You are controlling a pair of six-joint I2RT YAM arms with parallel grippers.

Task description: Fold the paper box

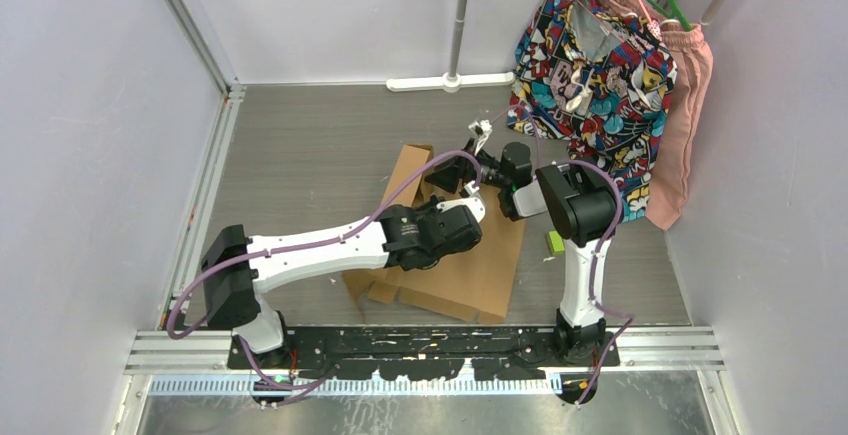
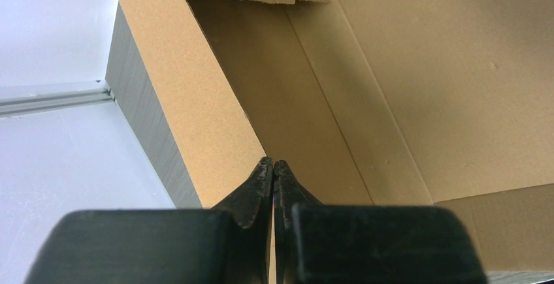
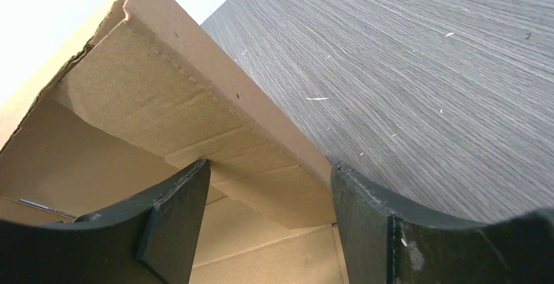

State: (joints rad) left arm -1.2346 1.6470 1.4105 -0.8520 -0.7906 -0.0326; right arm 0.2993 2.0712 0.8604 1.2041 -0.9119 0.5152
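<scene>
From above, the paper box (image 1: 470, 270) lay part-folded on the table (image 1: 300, 155), in front of both arm bases. The left fingers (image 1: 452, 173) and right fingers (image 1: 483, 158) were close together over its far part. In the left wrist view, the left fingers were clenched on the edge of the box's raised wall. In the right wrist view, the right fingers stood released, astride a folded cardboard wall.
</scene>
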